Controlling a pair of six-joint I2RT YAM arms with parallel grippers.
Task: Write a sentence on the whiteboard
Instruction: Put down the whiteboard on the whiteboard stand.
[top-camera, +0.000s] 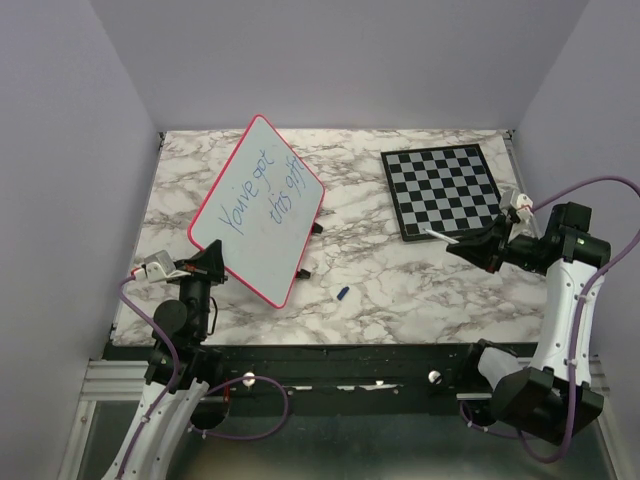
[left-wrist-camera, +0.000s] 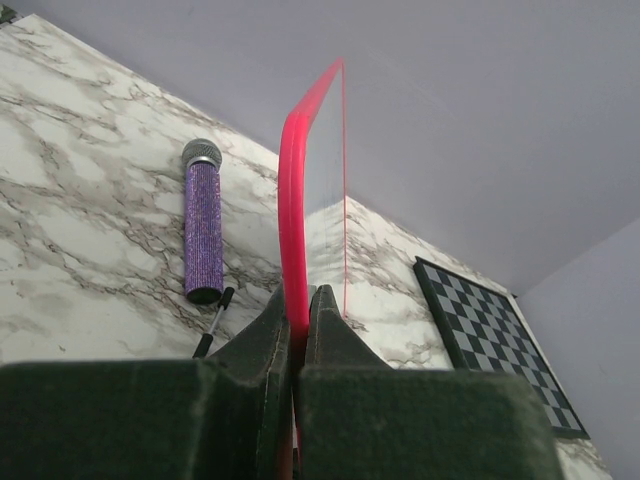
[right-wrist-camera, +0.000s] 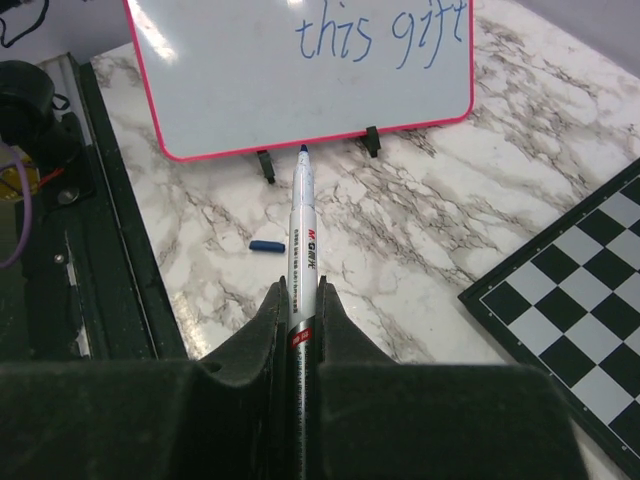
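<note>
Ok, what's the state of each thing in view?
whiteboard: tilted up on its edge, written on
sentence: two blue lines on the board
marker: uncapped, tip off the board
cap: off the marker, lying loose
left gripper: shut on the whiteboard rim
right gripper: shut on the marker
chessboard: flat, no pieces
microphone: lying on its side

The left arm (top-camera: 172, 318) rises from its base at the counter's (top-camera: 400, 290) near-left corner, elbow folded, wrist level. The left tool (top-camera: 207, 262) points toward the back edge, its jaws pressed together on the lower rim of the whiteboard (top-camera: 262, 215). The right arm (top-camera: 565, 300) stands tall beside the right edge, forearm bent inward. The right tool (top-camera: 476, 245) points left, its jaws clamped on a marker (right-wrist-camera: 300, 230) whose tip projects beyond the fingers (right-wrist-camera: 268, 320).
</note>
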